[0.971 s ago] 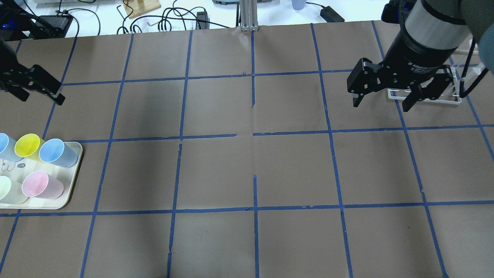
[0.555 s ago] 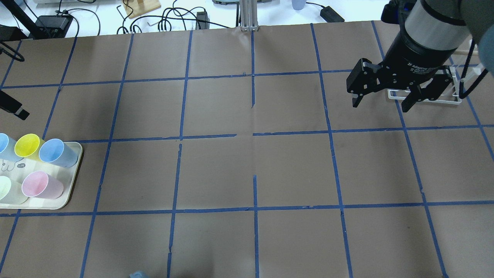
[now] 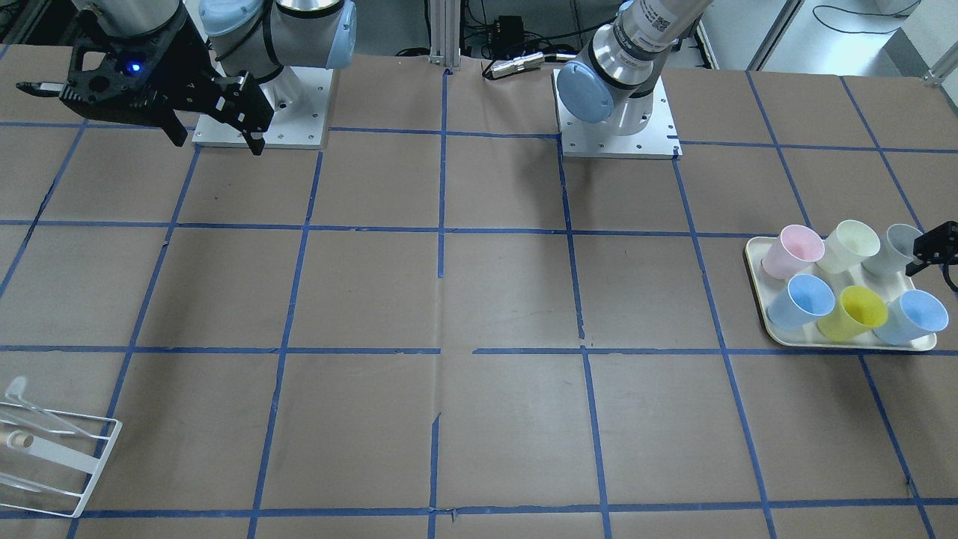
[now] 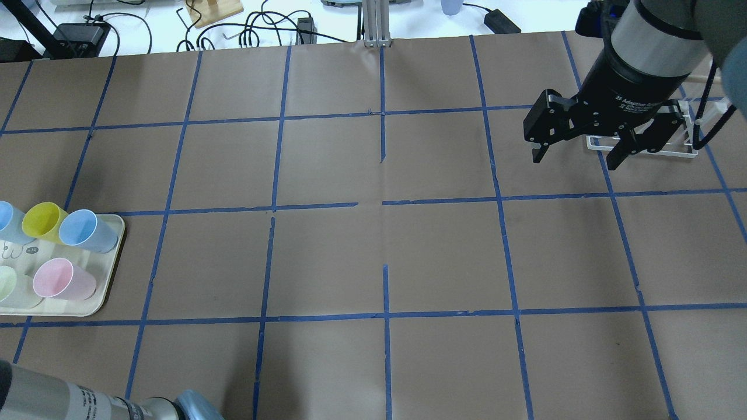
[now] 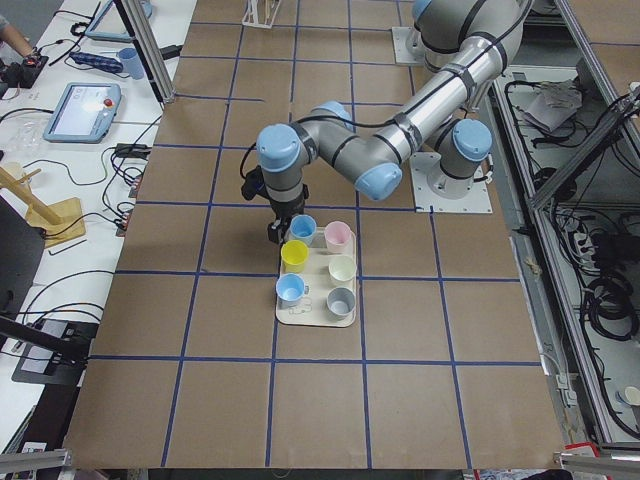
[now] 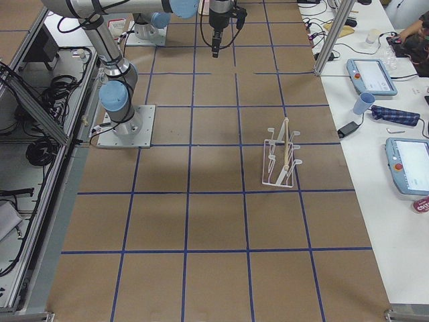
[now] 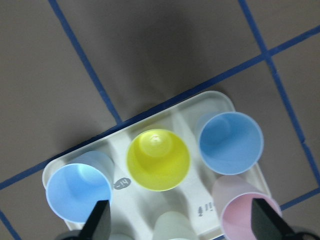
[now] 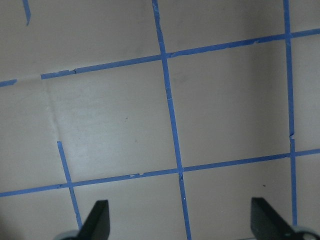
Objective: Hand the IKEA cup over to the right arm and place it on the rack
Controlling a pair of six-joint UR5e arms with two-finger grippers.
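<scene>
The empty, wide-open left end effector (image 7: 182, 222) hangs over a corner of the cream plastic tray (image 7: 220, 102), the upright pale greyish-blue plastic tumbler (image 7: 231, 142) off-centre beneath it.

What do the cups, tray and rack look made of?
Cups: likely plastic, matte pastel, slightly translucent walls.
Tray: probably moulded plastic, off-white, rounded rim with recessed wells.
Rack: white coated wire, apparently metal, plus a pale wooden-looking dowel.
</scene>
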